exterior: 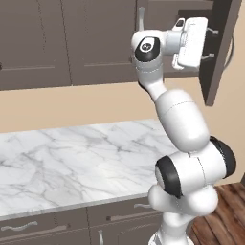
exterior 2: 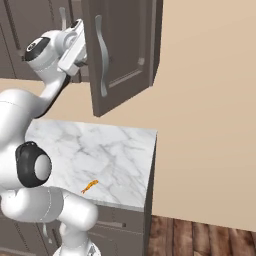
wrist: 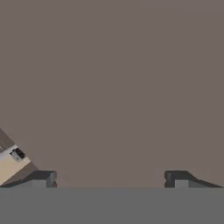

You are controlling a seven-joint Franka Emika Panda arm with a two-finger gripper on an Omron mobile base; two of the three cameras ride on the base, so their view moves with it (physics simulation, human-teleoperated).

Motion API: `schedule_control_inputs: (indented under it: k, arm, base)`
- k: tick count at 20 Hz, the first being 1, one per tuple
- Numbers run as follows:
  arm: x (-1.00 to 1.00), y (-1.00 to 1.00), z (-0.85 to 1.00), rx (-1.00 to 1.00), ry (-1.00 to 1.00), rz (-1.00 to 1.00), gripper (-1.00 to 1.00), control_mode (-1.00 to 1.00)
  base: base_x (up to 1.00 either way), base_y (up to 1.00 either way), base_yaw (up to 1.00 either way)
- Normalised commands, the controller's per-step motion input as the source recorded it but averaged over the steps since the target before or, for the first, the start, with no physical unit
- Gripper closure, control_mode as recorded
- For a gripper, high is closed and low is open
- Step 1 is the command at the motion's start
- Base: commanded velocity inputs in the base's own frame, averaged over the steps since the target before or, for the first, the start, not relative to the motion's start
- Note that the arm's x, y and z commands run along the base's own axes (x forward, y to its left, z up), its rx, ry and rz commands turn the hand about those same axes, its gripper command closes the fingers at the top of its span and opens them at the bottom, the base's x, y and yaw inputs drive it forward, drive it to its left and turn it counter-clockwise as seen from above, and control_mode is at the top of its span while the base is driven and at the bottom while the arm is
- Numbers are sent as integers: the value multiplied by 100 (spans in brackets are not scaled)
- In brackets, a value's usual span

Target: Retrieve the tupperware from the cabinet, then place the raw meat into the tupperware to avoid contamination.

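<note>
The cabinet's right door (exterior: 219,52) stands swung open, seen from outside with its silver bar handle (exterior 2: 102,55) in the right base view. My gripper (exterior: 211,44) is raised to cabinet height, open, empty, and pointing at the door's inner face. In the hand view the fingertips (wrist: 43,178) stand wide apart before a flat brown panel (wrist: 113,87), very close. The raw meat (exterior 2: 90,186), a tiny orange morsel, lies on the marble counter (exterior 2: 115,150) near its front edge. The tupperware is out of view.
The marble counter (exterior: 72,153) runs left under closed wall cabinet doors (exterior: 43,43). Low drawers with horizontal handles (exterior: 19,226) sit below it. The counter ends at a right edge (exterior 2: 152,165) beside a beige wall, with wooden floor (exterior 2: 200,235) beyond.
</note>
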Motion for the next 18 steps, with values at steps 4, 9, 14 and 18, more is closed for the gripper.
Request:
schedule_control_inputs:
  k: [4, 9, 14, 18]
  arm:
    - [-16, -53, 0, 0, 0, -7, -100, -100]
    - [-21, -50, 0, 0, 0, -8, -100, -100]
    - [-8, -47, 0, 0, 0, -5, -100, -100]
    - [0, -32, 0, 0, -1, -1, -100, -100]
  base:
    - [0, 0, 0]
    - [0, 0, 0]
    - [0, 0, 0]
    - [0, 0, 0]
